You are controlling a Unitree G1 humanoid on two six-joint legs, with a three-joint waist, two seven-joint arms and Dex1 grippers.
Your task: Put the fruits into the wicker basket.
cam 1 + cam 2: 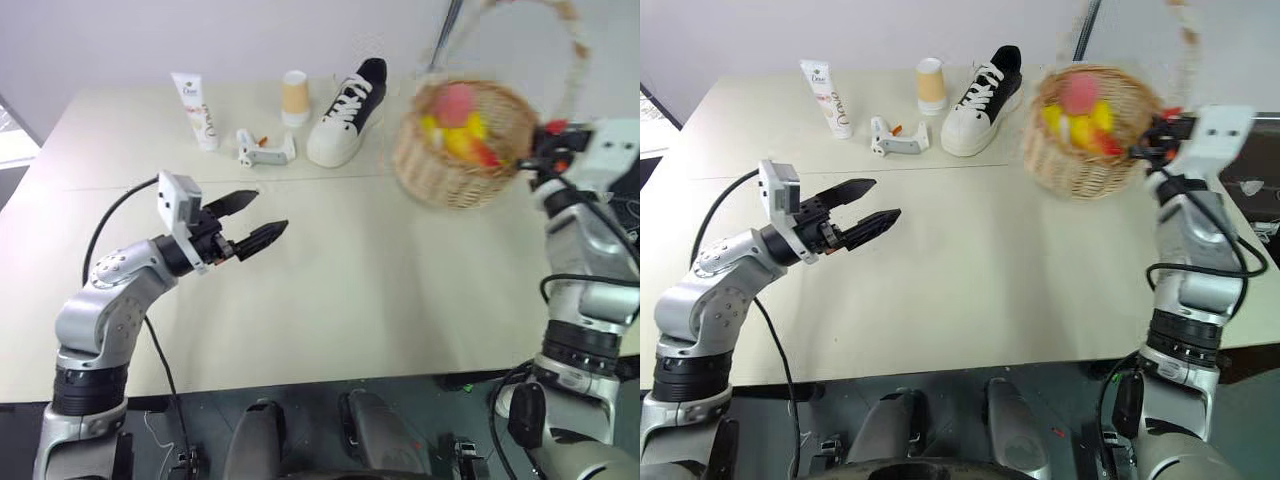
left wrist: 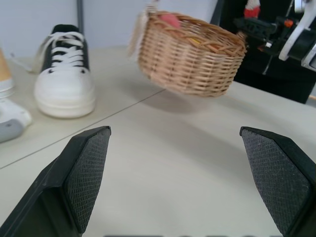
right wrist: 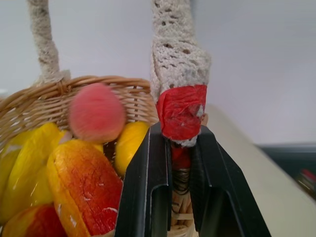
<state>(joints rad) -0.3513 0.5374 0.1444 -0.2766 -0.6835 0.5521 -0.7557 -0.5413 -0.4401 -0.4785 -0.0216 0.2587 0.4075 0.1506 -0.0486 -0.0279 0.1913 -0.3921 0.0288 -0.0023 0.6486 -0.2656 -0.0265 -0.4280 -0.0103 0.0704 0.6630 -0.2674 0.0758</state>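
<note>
Over the table's far right corner: the wicker basket [image 1: 463, 145] hangs tilted, lifted off the table [image 1: 330, 270], its shadow visible beneath it in the left wrist view.
Contents: the mango [image 3: 86, 185], peach [image 3: 96, 113], lemon [image 3: 129, 140] and bananas [image 3: 27, 163] all lie inside, so by my reading the fruit-loading is done.
Right gripper [image 3: 180, 163]: fingers pressed together on the handle's foot, pinching it just under the red tie [image 3: 181, 111] where the cloth-wrapped handle [image 3: 175, 47] meets the rim.
Handling of basket: probably light and fairly stiff, but loaded and held from one side it tips; the fruits sit loose and round, so a sharper tilt could roll the peach out.
Where to hold: the handle's arch top would likely carry it level; the present low grip on one side seems firm yet lopsided.
Handling of fruit: smooth-skinned, likely to roll, best cupped across the middle.
Left gripper [image 1: 255, 221]: fingers spread wide, nothing between them, hovering above the table's middle, well apart from the basket.
Surroundings: a black-and-white sneaker [image 1: 347, 112] stands nearest the basket; beyond it a paper cup [image 1: 295, 97], a small white device [image 1: 264, 148] and a tube of cream [image 1: 197, 108] along the far edge.
In the way: only the sneaker, should the basket be set down leftward; the near table is bare.
</note>
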